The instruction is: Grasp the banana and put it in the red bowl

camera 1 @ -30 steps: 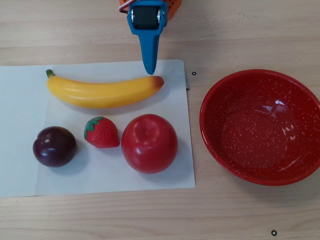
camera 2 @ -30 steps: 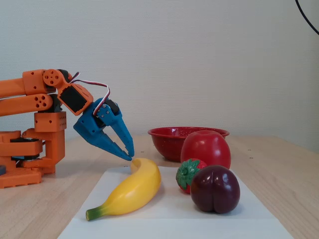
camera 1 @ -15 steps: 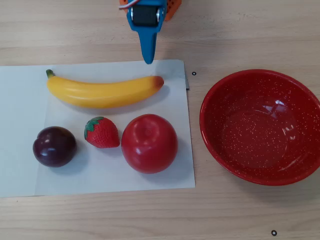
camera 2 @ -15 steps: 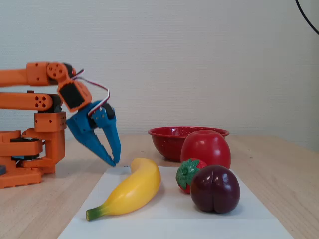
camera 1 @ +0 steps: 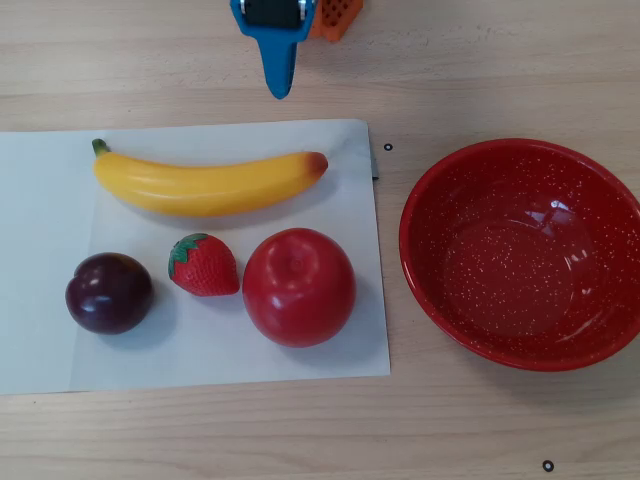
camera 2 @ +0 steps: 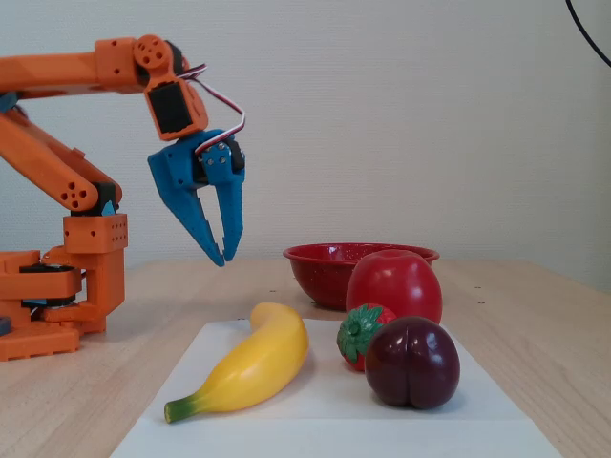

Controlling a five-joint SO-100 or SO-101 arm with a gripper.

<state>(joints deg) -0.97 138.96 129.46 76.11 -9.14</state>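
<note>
The yellow banana lies on a white sheet, its green stem to the left in the overhead view. In the fixed view it lies at the front left of the fruit. The red speckled bowl stands empty to the right of the sheet, and in the fixed view it stands behind the fruit. My blue gripper hangs in the air above the table behind the banana, fingertips together and holding nothing. In the overhead view it points down at the top edge, just beyond the banana.
A red apple, a strawberry and a dark plum lie on the white sheet in front of the banana. The orange arm base stands at the left in the fixed view.
</note>
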